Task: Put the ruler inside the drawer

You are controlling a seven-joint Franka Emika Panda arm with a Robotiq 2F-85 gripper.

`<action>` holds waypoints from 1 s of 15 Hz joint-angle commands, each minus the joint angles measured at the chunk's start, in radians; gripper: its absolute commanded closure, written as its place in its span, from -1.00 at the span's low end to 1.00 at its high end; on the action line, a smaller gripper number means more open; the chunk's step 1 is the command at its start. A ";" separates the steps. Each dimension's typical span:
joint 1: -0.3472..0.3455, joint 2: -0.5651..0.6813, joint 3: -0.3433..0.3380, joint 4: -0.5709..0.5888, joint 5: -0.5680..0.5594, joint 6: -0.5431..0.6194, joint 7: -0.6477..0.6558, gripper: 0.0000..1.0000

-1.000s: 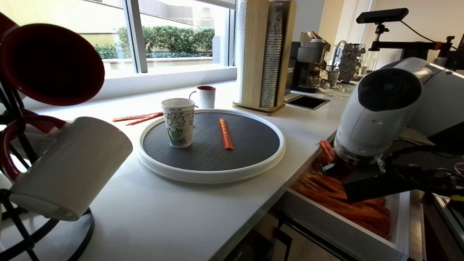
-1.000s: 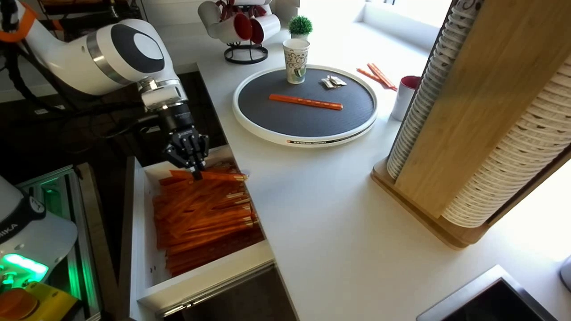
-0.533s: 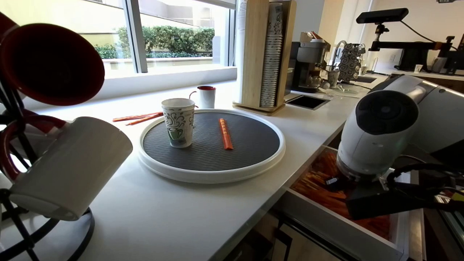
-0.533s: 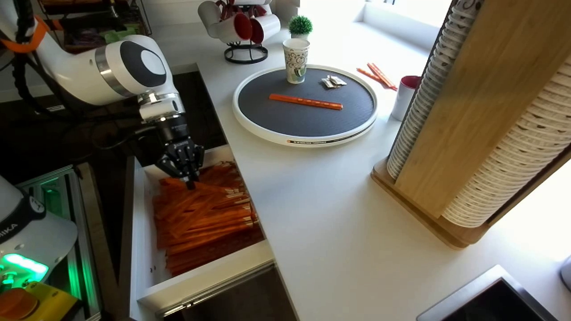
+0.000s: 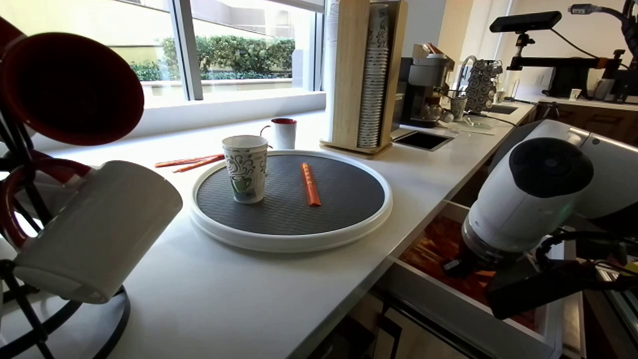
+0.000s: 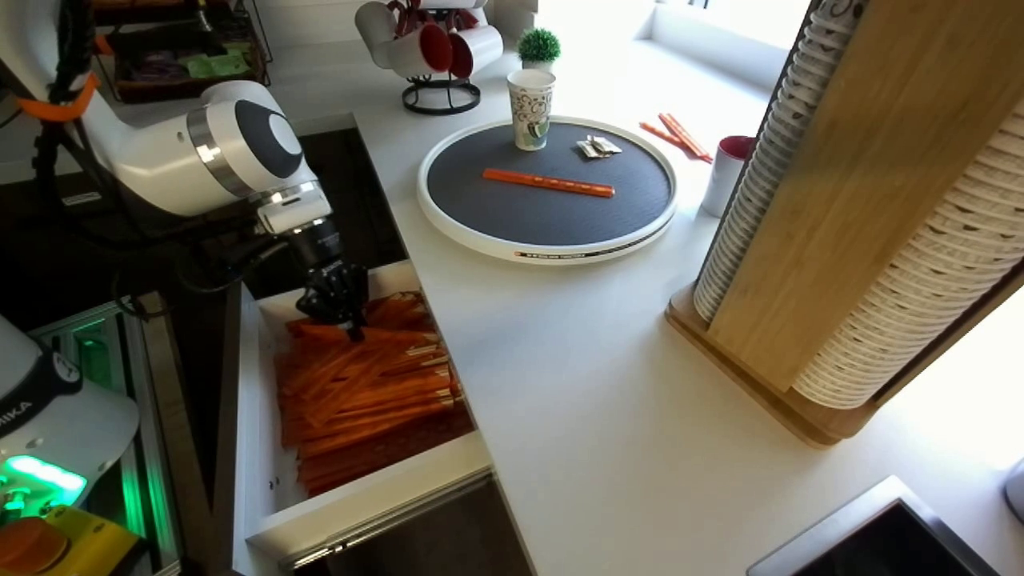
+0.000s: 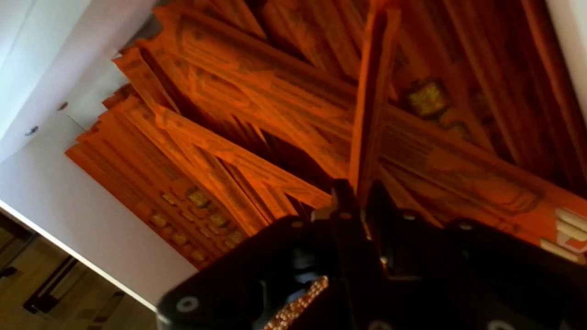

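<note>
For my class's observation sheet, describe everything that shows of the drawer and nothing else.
The drawer is a wide box with white, smooth-looking walls, pulled open beneath the counter, which hides its back end. A metal-looking rail runs along a side wall's outside, and an inner wall bears two small dark marks. Heaped orange-red strips hide most of its floor. The gripper is over them; no contact between its jaws and the drawer's walls shows.

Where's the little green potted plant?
In an exterior view, the green potted plant is near the top, about the middle, just behind the swirly paper cup on the round tray and to the right of the hanging mugs.
</note>
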 commanded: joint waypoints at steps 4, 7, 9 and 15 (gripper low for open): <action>-0.083 0.032 -0.038 0.000 -0.252 0.183 -0.180 0.25; -0.106 0.014 -0.050 0.000 -0.306 0.233 -0.268 -0.07; -0.112 -0.020 -0.051 0.003 -0.335 0.252 -0.305 -0.38; -0.121 -0.177 -0.057 -0.015 -0.302 0.412 -0.425 -1.00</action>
